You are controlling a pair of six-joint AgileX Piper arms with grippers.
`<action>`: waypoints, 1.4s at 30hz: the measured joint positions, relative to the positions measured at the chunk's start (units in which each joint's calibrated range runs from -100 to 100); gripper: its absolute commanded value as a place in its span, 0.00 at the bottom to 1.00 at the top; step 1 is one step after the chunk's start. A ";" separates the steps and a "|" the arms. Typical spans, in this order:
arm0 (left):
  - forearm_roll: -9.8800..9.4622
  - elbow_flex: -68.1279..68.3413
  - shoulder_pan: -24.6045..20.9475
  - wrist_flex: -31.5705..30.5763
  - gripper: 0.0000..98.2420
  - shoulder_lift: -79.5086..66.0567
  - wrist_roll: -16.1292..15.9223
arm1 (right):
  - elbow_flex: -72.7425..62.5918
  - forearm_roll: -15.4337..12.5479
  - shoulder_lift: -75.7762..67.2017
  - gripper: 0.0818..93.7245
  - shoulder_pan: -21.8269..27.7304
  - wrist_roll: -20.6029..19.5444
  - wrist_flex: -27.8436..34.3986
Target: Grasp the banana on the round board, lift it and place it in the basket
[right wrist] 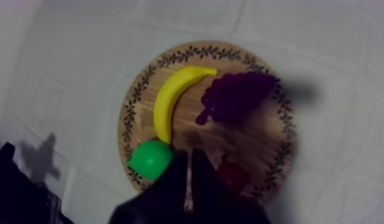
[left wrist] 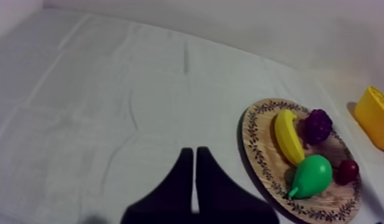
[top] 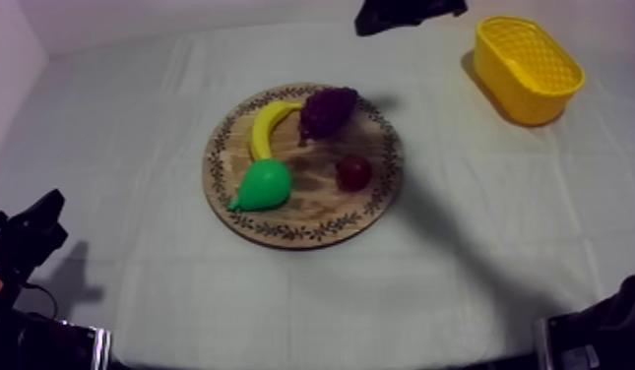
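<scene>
Banana (top: 267,123) lying on the board, both grippers empty

Nearest the camera, the left gripper (left wrist: 194,150) is resting low at the left side of the table (top: 134,148), its two fingers pressing together into a narrow wedge with nothing between them. Bare cloth (top: 311,295) is stretching wide ahead of it and along the near edge, leaving open room there. Farther in, one round wooden board (top: 380,202) is sitting near the middle of the table, well clear of every edge. It is carrying four toy fruits: one banana, one pear (top: 262,184), one bunch of grapes (top: 328,110) and one small red fruit (top: 353,172). The banana is lying along the board's left rim (left as the top view shows it), its near end just beside the pear and its far end close to the grapes. The right gripper (right wrist: 188,154) is hanging above the board, its fingers likewise lying together and gripping nothing, its tips showing between the pear and the small red fruit. Farthest off, one yellow basket (top: 506,91) is standing at the far right, well apart from the board, with open cloth lying between them.
</scene>
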 measured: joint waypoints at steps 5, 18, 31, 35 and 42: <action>0.00 0.00 0.00 0.00 0.00 0.00 0.00 | -0.81 -0.29 4.35 0.01 -2.17 -1.25 -1.32; 0.00 0.00 0.00 -0.02 0.00 0.00 0.00 | -5.26 2.20 13.62 0.60 -6.54 -5.95 -3.12; 0.00 0.00 0.00 -0.02 0.00 0.00 0.00 | -14.43 2.78 22.63 0.72 -7.66 -7.87 -3.83; 0.00 0.00 0.00 -0.02 0.00 0.00 0.00 | -18.52 3.82 26.48 0.71 -7.89 -8.95 -3.72; 0.00 0.00 0.00 -0.02 0.00 0.00 0.00 | -25.25 5.23 34.21 0.70 -7.92 -9.92 -3.59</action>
